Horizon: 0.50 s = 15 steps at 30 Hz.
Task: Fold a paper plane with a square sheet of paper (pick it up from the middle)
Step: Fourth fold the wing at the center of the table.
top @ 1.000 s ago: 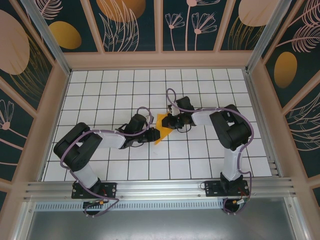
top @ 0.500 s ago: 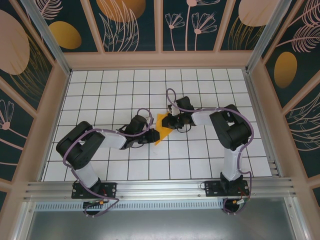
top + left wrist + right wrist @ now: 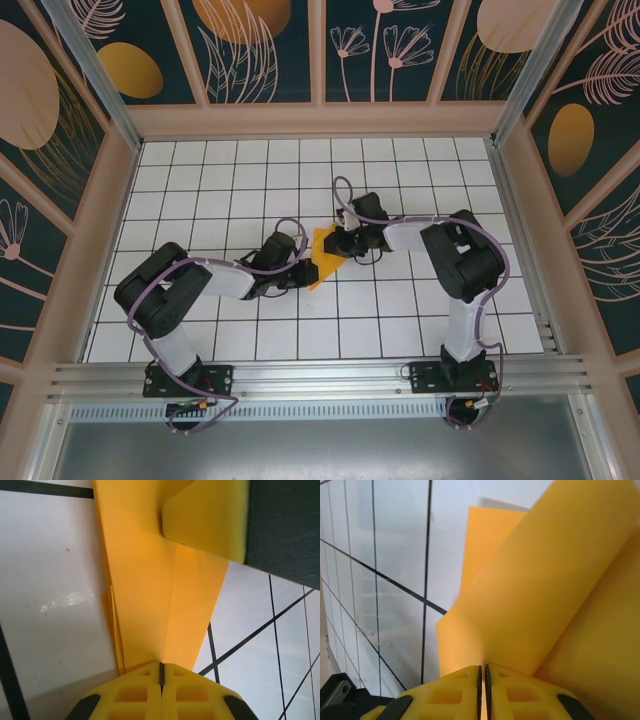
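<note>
The square sheet of paper (image 3: 322,256) is orange-yellow and folded into a layered pointed wedge like a paper plane. It sits mid-table, its tip toward the near side. My left gripper (image 3: 303,268) is shut on its lower left edge. In the left wrist view the layers (image 3: 150,590) run straight into the closed seam of the left gripper (image 3: 161,666). My right gripper (image 3: 341,243) is slightly open at the upper right flap. In the right wrist view that curled flap (image 3: 545,595) lies at the still-open thin slit of the right gripper (image 3: 482,669).
The white gridded table (image 3: 400,320) stretches round the paper, fenced by wooden walls (image 3: 320,120) at the back and sides. Both arms' elbows lie low on the table, left (image 3: 160,290) and right (image 3: 460,250). A metal rail (image 3: 320,375) runs along the near edge.
My left gripper's jaws have closed on the paper's edge, and the left arm has edged slightly toward the paper. The right gripper and the paper have stayed put.
</note>
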{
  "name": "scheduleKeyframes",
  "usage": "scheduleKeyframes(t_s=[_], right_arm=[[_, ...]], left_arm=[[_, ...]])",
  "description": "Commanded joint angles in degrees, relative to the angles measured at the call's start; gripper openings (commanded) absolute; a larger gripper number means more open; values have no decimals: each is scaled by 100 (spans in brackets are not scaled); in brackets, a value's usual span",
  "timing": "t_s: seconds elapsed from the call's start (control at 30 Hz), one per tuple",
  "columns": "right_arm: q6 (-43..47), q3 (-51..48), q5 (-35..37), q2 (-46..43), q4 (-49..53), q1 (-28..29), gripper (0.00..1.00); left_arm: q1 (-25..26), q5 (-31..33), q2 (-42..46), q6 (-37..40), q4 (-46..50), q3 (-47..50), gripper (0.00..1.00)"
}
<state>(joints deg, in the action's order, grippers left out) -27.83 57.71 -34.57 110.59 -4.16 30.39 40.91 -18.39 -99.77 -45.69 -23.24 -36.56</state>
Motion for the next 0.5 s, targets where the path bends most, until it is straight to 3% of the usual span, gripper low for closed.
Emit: scheduleKeyframes(t_s=[0.0,0.47], right_arm=[[-31,-150,-121,-538,-375,34,13],[155,-189,64,-312,-35,449,13]], left_arm=[[92,251,-238,87,822,43,4],[95,363,-228,86,887,76,0]])
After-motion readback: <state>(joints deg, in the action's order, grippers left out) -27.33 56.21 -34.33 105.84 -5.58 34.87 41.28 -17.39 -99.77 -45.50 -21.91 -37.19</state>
